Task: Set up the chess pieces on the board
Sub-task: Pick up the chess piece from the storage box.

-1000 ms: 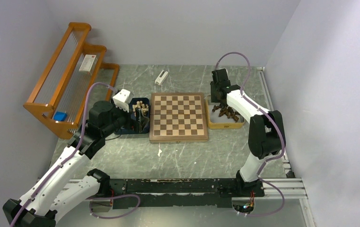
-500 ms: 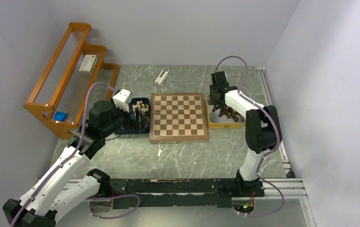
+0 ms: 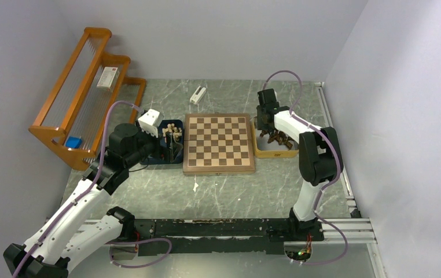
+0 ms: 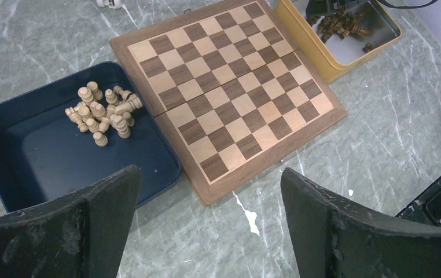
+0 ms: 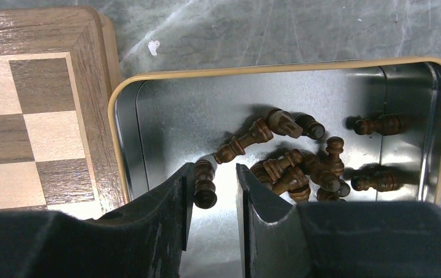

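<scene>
The board is lying flat near the middle of the table. A blue tray is sitting against the board's left edge, and the pale chess pieces are lying heaped toward its far right corner. A yellow tray is sitting against the board's right edge, holding the dark chess pieces in a loose pile. The right gripper is reaching down into that tray beside its board-side wall. Its fingers are standing narrowly apart with one dark piece between them, close against one finger with a gap showing at the other, so nothing is being clamped. The left gripper is hovering over the blue tray's near edge, its fingers spread wide with nothing between them.
</scene>
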Controlling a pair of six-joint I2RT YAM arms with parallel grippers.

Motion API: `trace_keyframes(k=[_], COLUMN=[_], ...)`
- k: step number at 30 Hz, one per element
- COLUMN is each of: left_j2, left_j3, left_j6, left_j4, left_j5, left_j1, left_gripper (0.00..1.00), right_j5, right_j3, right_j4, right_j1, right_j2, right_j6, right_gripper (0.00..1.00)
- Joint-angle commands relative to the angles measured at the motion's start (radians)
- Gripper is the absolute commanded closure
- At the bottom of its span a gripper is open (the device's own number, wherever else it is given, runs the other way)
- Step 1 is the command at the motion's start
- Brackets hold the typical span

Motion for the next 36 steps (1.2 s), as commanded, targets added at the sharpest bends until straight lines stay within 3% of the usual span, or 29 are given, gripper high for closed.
trace_keyframes(k=[1, 8, 12, 16, 24, 36], left_j2=[-0.013, -0.015, -0.016, -0.015, -0.015, 0.001], left_j3=[0.005, 0.005, 0.005, 0.005, 0.005, 0.007], left_j6=[0.014, 0.014, 0.015, 0.016, 0.015, 0.014], left_j4=[0.006, 0.006, 0.008, 0.008, 0.011, 0.011], left_j5=[-0.015, -0.015, -0.015, -0.013, 0.006, 0.004], left_j1=[-0.006, -0.006, -0.006, -0.006, -0.006, -0.006], left_gripper=[0.05, 0.05, 0.05, 0.05, 0.06, 0.06], right_j5=[0.007, 0.016, 0.001, -0.009, -0.001, 0.038], right_j3=[-0.012, 0.001, -0.013, -0.03, -0.016, 0.195], right_j4=[0.003, -0.021, -0.02, -0.008, -0.035, -0.209], right_j1=[-0.009, -0.01, -0.008, -0.009, -0.008, 0.03], right_j2=[0.018, 0.018, -0.007, -0.032, -0.056, -0.11], right_j6=[0.018, 0.032, 0.037, 0.034, 0.033, 0.017], right_gripper=[0.65, 0.73, 0.66, 0.65, 0.82, 0.86])
